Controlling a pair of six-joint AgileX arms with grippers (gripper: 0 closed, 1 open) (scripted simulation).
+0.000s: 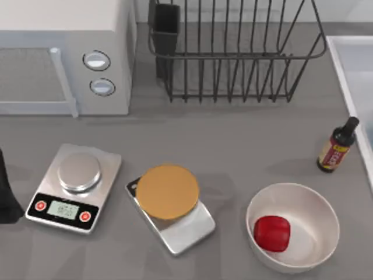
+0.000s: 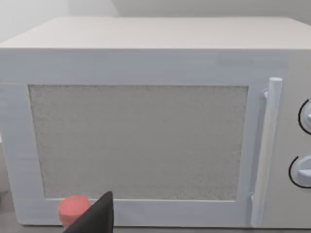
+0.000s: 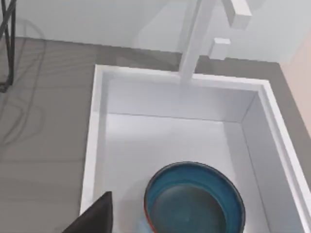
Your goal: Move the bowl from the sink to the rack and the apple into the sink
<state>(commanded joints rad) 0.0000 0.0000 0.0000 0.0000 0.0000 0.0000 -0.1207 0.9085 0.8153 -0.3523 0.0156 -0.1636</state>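
The teal-blue bowl (image 3: 194,199) with its thin reddish rim stands in the white sink (image 3: 99,126), below the faucet. A dark part of my right gripper (image 3: 95,216) hangs over the sink's edge, just beside the bowl and apart from it. The sink's pale rim (image 1: 349,76) runs along the table's right side. The red apple (image 1: 272,233) lies inside a larger white bowl (image 1: 317,207) at the front right. The black wire rack (image 1: 233,55) stands at the back, with its utensil cup (image 1: 165,29) at its left corner. My left gripper (image 2: 97,218) faces the microwave door at the far left.
A white microwave (image 1: 64,52) fills the back left. Two scales sit at the front: one with a display (image 1: 73,186), one under an orange disc (image 1: 168,191). A dark red-labelled bottle (image 1: 337,146) stands near the sink's rim. A small red round thing (image 2: 73,209) lies before the microwave.
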